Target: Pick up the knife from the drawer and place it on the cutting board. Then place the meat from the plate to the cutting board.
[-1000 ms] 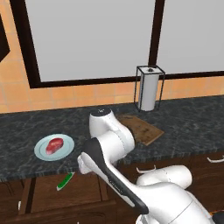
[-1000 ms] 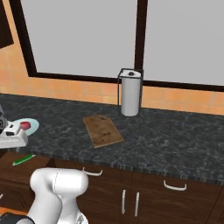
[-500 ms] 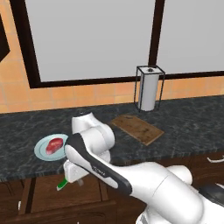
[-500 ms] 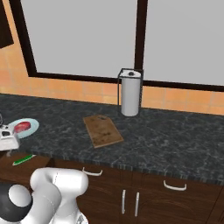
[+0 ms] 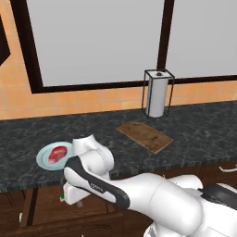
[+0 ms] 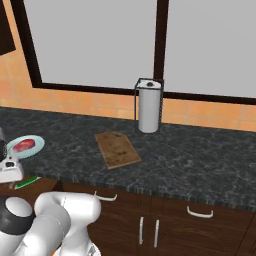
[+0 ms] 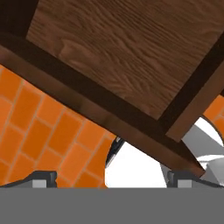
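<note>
Hand point(image 5: 73, 196) hangs open at the lower left of the frame, over the open drawer point(image 7: 127, 57); the knife point(image 6: 27, 183) lies just beside it, handle slanting.

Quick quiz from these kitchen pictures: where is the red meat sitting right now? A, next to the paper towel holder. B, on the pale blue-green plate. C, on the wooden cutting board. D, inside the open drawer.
B: the meat lies on the plate at the left of the counter, while the cutting board further right has nothing on it.
</note>
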